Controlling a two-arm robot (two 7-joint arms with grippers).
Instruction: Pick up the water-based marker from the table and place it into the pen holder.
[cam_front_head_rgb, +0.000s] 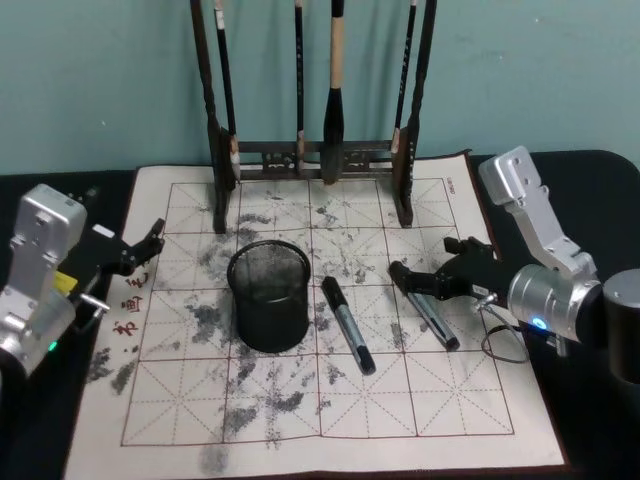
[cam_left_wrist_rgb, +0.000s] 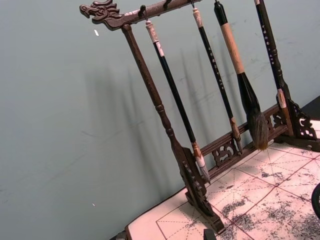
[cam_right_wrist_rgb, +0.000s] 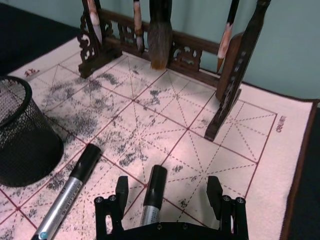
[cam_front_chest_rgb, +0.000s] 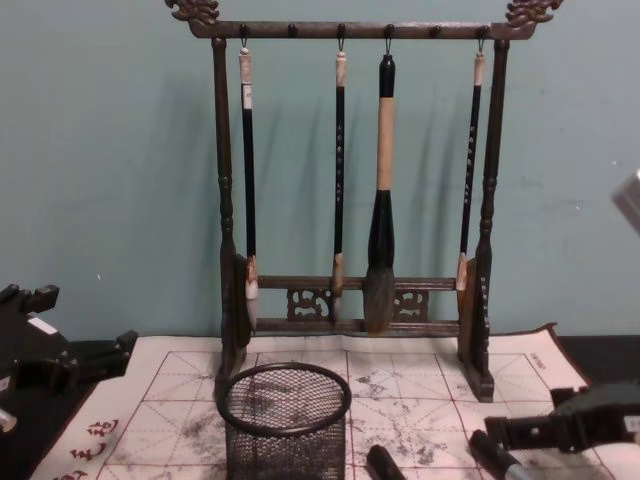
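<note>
Silver-barrelled, black-capped marker (cam_right_wrist_rgb: 152, 196) flat on mat (cam_right_wrist_rgb: 260, 130) | right gripper (cam_right_wrist_rgb: 167, 184) spread astride it | left gripper (cam_front_head_rgb: 145, 245) parked at left

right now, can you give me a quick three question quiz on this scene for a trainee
1. True or false: the pen holder lies on its side.
2. How many brushes hang on the rack? A two, B four, C six.
3. Which end effector straddles a marker on the mat?
Key: 1 false, it stands upright. 2 B. 3 the right end effector, open; the left end effector sits at the mat's left edge.
</note>
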